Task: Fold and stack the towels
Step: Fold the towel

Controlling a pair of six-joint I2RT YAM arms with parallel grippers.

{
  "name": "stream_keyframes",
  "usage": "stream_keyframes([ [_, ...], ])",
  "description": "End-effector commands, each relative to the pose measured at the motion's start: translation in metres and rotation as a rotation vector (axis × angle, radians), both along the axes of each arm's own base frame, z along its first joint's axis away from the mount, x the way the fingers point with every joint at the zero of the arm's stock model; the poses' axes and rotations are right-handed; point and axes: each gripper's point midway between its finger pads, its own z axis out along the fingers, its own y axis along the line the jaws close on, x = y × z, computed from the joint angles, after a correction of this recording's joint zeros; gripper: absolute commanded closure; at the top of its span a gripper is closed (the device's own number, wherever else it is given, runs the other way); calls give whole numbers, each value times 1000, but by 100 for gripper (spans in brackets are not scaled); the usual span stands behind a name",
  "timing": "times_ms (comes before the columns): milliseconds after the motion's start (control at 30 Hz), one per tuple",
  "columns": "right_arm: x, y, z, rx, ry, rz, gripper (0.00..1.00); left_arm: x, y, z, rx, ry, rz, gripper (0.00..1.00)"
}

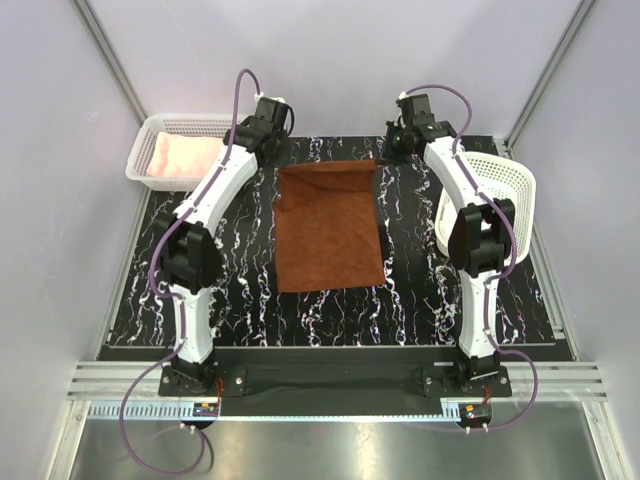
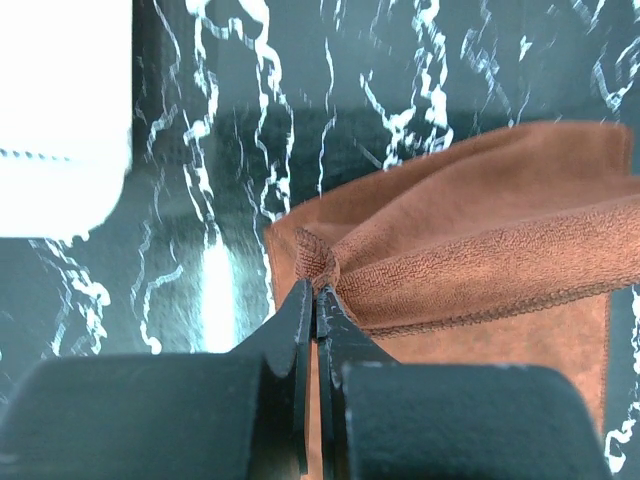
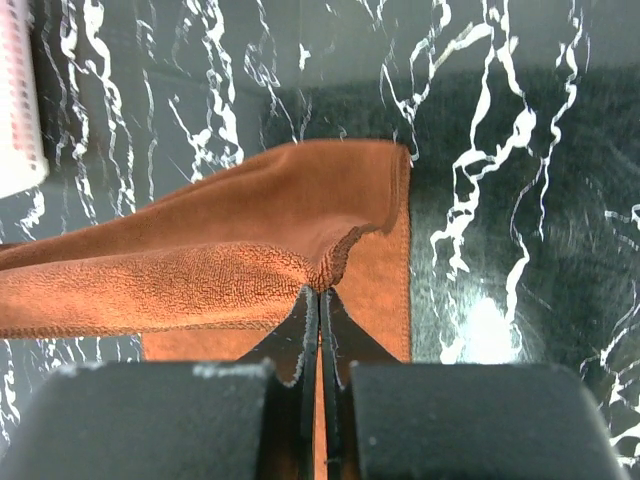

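The left gripper (image 2: 315, 300) and right gripper (image 3: 320, 298) each clamp a far corner of the rust towel (image 1: 328, 230), spread on the table (image 1: 230, 290), that edge lifted. Thin pinches: uneven pulls could free a corner or skew the fold.

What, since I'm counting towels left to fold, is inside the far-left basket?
A pale pink towel lies inside the white mesh basket. Whether anything lies beneath it cannot be seen, and the left arm covers the basket's right end.

Towel (image 1: 330, 230) on table (image 1: 240, 300) between baskets (image 1: 185, 121)
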Motion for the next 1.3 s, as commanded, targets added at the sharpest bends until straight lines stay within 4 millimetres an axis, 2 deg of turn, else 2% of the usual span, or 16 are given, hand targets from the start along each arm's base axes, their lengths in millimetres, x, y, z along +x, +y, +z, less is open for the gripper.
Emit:
stream_keyframes([
  [0, 20, -2, 70, 16, -201, -6, 100, 31, 7, 51, 10, -193, -21, 100],
  [167, 47, 3, 83, 17, -292, 1, 100, 58, 18, 72, 6, -303, 27, 100],
  [333, 63, 4, 82, 13, -337, 5, 100, 72, 14, 74, 0, -336, 5, 100],
  [433, 63, 3, 72, 6, -317, 6, 100, 70, 12, 61, -4, -297, 8, 100],
  [600, 48, 5, 51, 12, -240, 16, 100, 43, 15, 20, -6, -130, 22, 100],
  [800, 7, 1, 24, 15, -70, 28, 100, -15, 5, -13, -117, 76, 41, 100],
  [833, -6, -2, 9, 6, -6, 20, 100, -31, 2, -30, -135, 143, 25, 100],
  [900, -22, -5, 3, -4, 49, 14, 100, -44, 0, -32, -167, 170, 34, 100],
  [933, -33, -7, -3, -8, 88, 20, 100, -57, 3, -47, -158, 213, 42, 100],
  [967, -47, -9, -21, -14, 145, 23, 100, -63, 1, -49, -168, 224, 38, 100],
  [1000, -56, -8, -16, -1, 147, 31, 100, -71, 0, -45, -185, 222, 38, 100],
  [1033, -70, -10, -33, -4, 195, 30, 100, -76, -4, -45, -201, 222, 31, 100],
  [1067, -77, -11, -35, -2, 206, 30, 100, -86, -3, -57, -200, 253, 41, 100],
  [1100, -85, -11, -27, 9, 195, 37, 100, -91, -3, -49, -210, 237, 39, 100],
  [1133, -97, -14, -40, 6, 229, 35, 100, -98, -12, -49, -240, 247, 9, 100],
  [1267, -126, -11, -48, 29, 269, 55, 100, -128, -23, -57, -229, 278, -20, 100],
])
